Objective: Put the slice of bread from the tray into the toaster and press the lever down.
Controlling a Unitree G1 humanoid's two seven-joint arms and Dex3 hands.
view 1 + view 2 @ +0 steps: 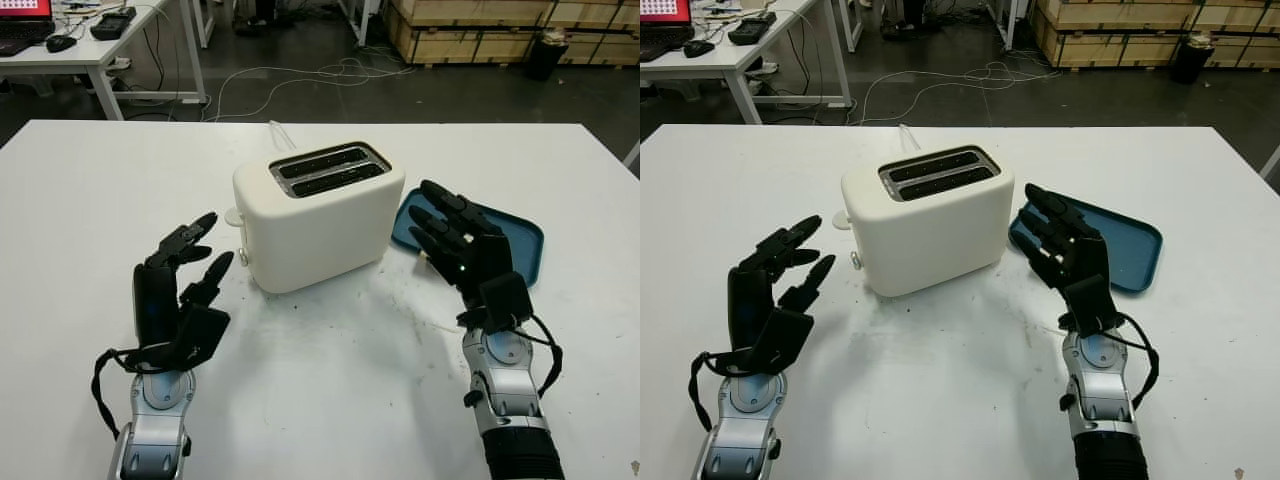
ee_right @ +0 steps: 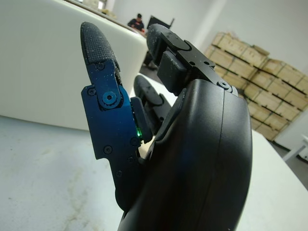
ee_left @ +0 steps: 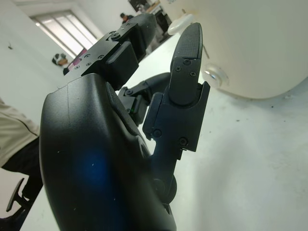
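A cream toaster [image 1: 320, 215] stands mid-table, its two top slots [image 1: 328, 168] looking dark inside. Its lever tab [image 1: 233, 216] sticks out high on the left end, with a small knob [image 1: 243, 258] below it. My left hand [image 1: 215, 240] is open, raised just left of that end and touching nothing; in the left wrist view the knob [image 3: 214, 74] lies just past its fingers [image 3: 185, 72]. A blue tray [image 1: 510, 240] lies right of the toaster, its visible part bare. My right hand [image 1: 425, 215] is open over the tray's near left corner, beside the toaster wall [image 2: 43, 62].
The white table [image 1: 320, 400] runs wide in front of and to both sides of the toaster. Beyond its far edge are a desk [image 1: 90, 50] with a monitor, floor cables [image 1: 330, 75] and wooden pallets [image 1: 480, 25]. A person [image 2: 138, 21] sits far behind.
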